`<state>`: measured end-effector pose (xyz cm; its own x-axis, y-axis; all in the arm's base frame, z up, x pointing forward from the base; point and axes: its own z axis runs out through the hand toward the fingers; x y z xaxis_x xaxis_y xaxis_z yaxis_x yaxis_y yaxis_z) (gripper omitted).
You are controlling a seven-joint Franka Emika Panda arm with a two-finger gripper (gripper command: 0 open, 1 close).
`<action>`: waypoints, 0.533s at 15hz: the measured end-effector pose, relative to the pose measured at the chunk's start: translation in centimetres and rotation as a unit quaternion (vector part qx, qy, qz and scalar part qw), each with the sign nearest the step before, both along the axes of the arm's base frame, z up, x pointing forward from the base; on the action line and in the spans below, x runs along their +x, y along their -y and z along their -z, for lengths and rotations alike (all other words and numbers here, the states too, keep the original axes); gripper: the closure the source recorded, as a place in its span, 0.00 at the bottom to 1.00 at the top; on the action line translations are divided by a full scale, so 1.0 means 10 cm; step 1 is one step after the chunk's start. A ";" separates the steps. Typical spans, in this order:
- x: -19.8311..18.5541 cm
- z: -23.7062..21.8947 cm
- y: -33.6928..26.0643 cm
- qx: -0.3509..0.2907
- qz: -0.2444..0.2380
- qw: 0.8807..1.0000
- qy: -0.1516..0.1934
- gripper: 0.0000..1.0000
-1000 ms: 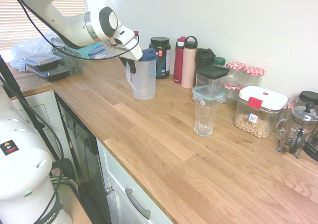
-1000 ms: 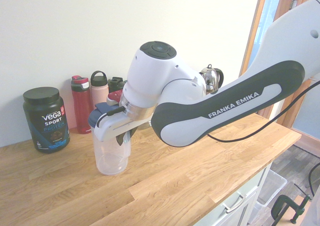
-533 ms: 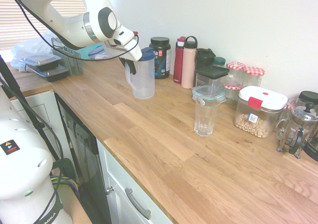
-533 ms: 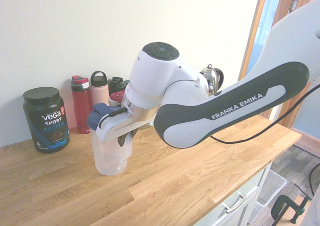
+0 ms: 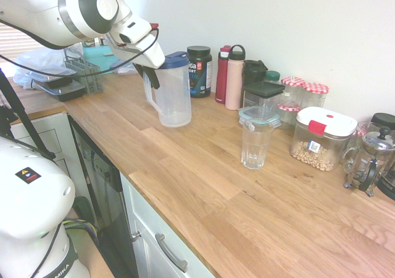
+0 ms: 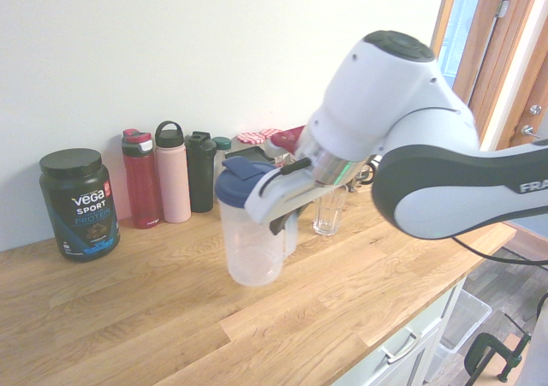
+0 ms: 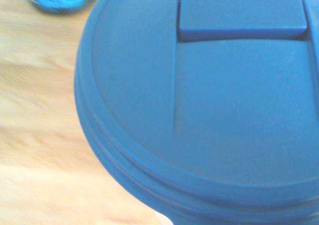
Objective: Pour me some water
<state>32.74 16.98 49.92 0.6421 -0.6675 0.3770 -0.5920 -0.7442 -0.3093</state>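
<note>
A clear plastic pitcher with a blue lid hangs just above the wooden counter. My gripper is shut on its handle, on the side away from the wall. In the second exterior view the pitcher is off the wood and my gripper grips its handle. An empty drinking glass stands upright further along the counter; it shows behind the arm as the glass. The blue lid fills the wrist view.
Along the wall stand a black protein tub, a red bottle, a pink bottle and several jars. A lidded box of nuts and a French press are beyond the glass. A dish rack sits behind the arm.
The pitcher has come up off the counter in my shut gripper and shifted along the counter toward the glass. The arm's wrist has swung up and back.
</note>
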 end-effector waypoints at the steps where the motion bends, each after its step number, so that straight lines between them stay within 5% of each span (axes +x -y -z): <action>1: -0.10 -0.01 0.20 -0.004 0.003 1.000 -0.006 1.00; 8: -0.81 -0.47 1.86 -0.018 -0.106 0.992 -0.058 1.00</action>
